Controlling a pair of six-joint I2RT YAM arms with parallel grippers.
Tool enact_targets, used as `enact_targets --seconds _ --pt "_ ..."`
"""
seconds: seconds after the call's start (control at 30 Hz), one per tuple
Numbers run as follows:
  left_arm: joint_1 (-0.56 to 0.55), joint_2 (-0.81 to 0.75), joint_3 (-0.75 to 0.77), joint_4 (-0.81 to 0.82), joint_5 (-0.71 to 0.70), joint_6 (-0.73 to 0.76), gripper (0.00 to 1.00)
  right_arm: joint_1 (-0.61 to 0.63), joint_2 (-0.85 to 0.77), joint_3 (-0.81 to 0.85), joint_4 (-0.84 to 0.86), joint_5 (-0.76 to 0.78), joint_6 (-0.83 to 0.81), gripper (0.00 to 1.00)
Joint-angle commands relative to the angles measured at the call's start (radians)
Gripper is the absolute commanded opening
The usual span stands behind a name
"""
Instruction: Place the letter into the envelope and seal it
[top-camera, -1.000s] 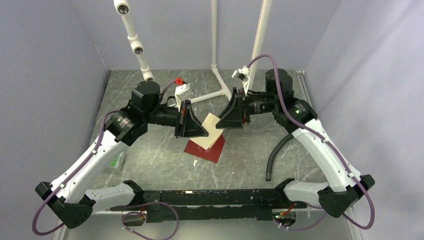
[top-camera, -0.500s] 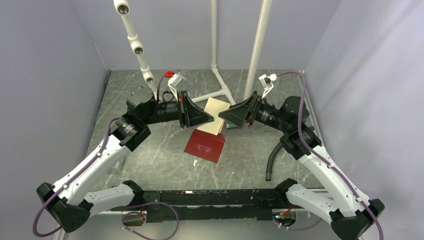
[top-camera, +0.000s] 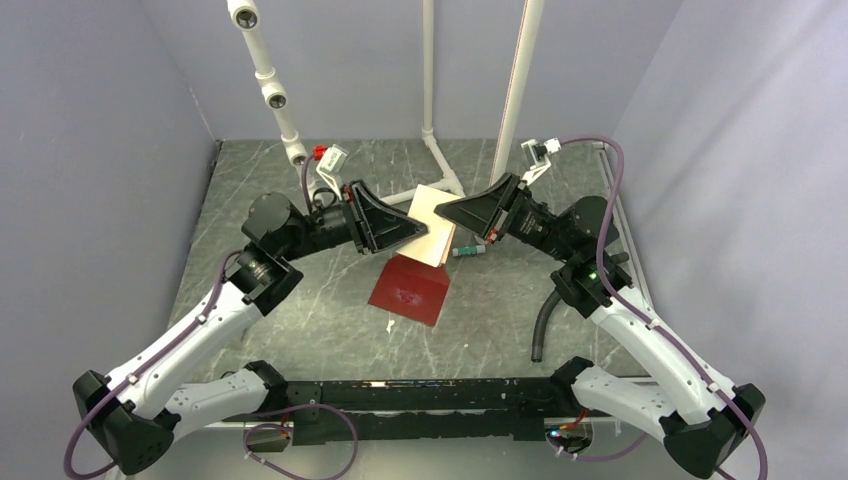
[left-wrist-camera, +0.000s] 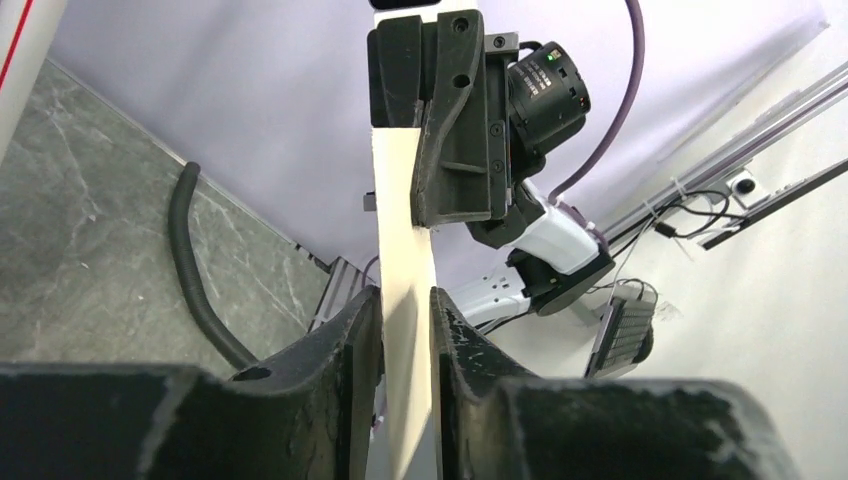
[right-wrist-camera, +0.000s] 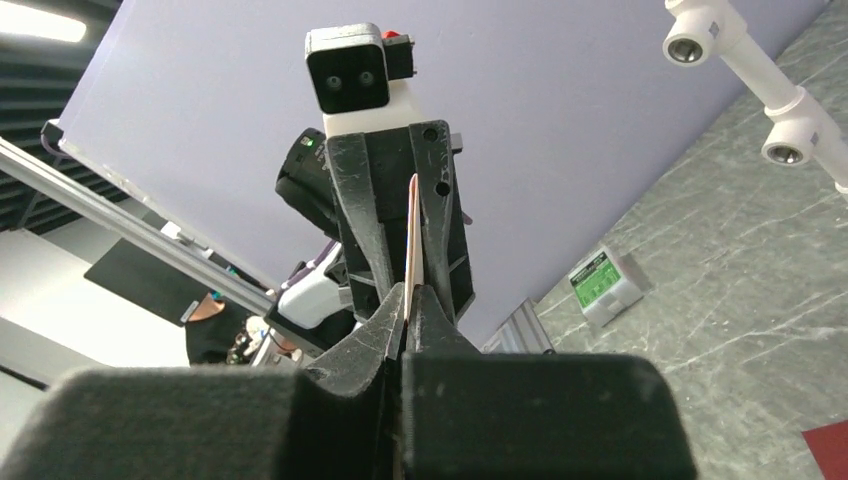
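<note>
Early stage, judging by the layout: no insertion, no sealing so far. Seen from above, lifted clear of the table (top-camera: 300, 300) near its centre and hung between the two arms: the letter (top-camera: 435, 240), tilted, its near edge over the far edge of the envelope (top-camera: 410, 290) in that view, contact there impossible to judge. Lying flat just toward 6 o'clock of the sheet: the envelope, dark red, unheld, flap position unreadable from overhead. Reaching in from 3 o'clock: the right gripper (right-wrist-camera: 403, 295), pressed together on the sheet's edge, no gap visible in its own wrist view. Reaching in from 9 o'clock: the left gripper (left-wrist-camera: 405, 295), parted slightly, sheet running between the fingers (left-wrist-camera: 355, 330). In the right wrist view, a sliver of space on one side of the paper, so likely slack rather than clamping. Probably a mid-air handover or regrip, with the right side bearing the sheet. Left to do: steady or open the envelope mouth, line the sheet up with it, slide it fully in, fold the flap down and press it closed. Toward 2 o'clock of the envelope, a small tube-like item (top-camera: 468, 250), too small to identify. Toward 3 o'clock, a black hose (top-camera: 545, 320).
</note>
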Motion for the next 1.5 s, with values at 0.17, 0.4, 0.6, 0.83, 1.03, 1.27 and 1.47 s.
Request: enact_targets --seconds 0.17,0.4,0.6,0.83,1.03,1.27,1.47 --pt "0.001 -0.056 0.02 -0.1 0.065 0.088 0.22 0.005 -0.018 0.057 -0.031 -0.006 -0.026 0.0" --pt "0.001 -0.034 0.01 -0.059 0.026 0.037 0.02 0.006 -0.015 0.038 -0.009 -0.077 -0.036 0.34" --pt "0.002 -0.067 -0.073 0.062 -0.124 -0.038 0.03 0.013 -0.044 -0.02 0.019 -0.057 -0.022 0.32" --pt "0.001 -0.045 -0.059 0.035 -0.092 -0.032 0.02 0.021 -0.032 -0.002 -0.065 -0.04 -0.085 0.21" --pt "0.001 -0.044 -0.071 0.061 -0.089 -0.051 0.02 0.026 -0.024 -0.021 -0.092 0.002 -0.101 0.0" --pt "0.001 -0.075 -0.008 -0.475 -0.319 0.079 0.62 0.028 -0.009 0.029 -0.434 0.234 -0.254 0.0" --pt "0.004 0.046 0.017 -1.031 -0.544 -0.002 0.82 0.029 0.029 -0.022 -0.678 0.56 -0.468 0.0"
